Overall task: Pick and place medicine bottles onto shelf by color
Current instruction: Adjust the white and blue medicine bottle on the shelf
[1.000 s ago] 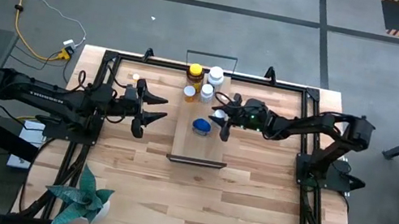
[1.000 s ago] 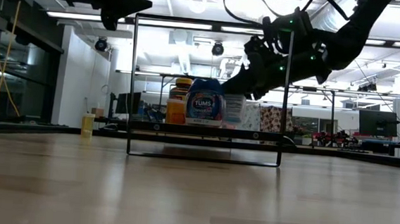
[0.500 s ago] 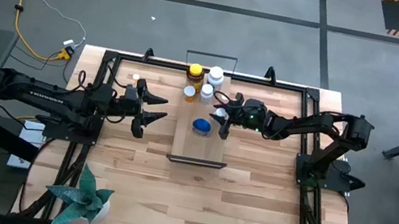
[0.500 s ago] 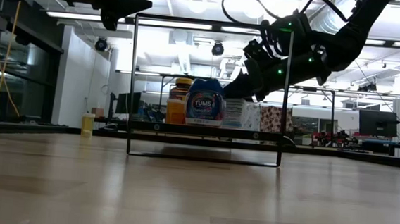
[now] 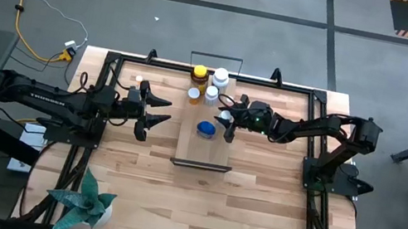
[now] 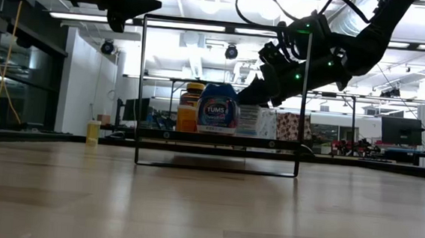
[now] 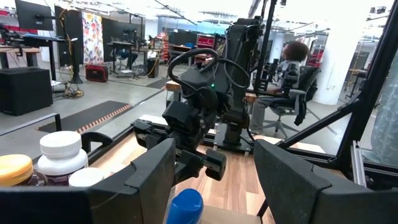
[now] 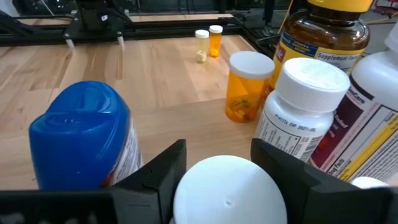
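Note:
The shelf (image 5: 202, 153) lies mid-table. On its board stand an amber bottle with a yellow cap (image 5: 199, 72), a large white bottle (image 5: 221, 77), an orange bottle with a white cap (image 5: 194, 94), a smaller white bottle (image 5: 212, 93) and a blue-capped bottle (image 5: 206, 128). My right gripper (image 5: 227, 119) reaches in from the right, shut on another white bottle (image 6: 248, 120) at the board's right edge. My left gripper (image 5: 157, 111) hangs open and level, left of the shelf, holding nothing. Two tiny orange bottles (image 8: 215, 39) stand on the table at the far left. My right gripper has the white bottle's round cap (image 8: 227, 186) between its two fingers (image 8: 292, 171), one on each side. The fingers come from the table's right, slanting a little downward. The bottle stands upright, its base on the shelf board beside the blue-capped bottle (image 8: 84, 140).
A black frame (image 5: 211, 71) runs round the table's far half and down both sides. The shelf's black end frame (image 6: 220, 95) stands upright toward the near side. A potted plant (image 5: 84, 203) sits at the near left corner. Bare wood lies near the front edge.

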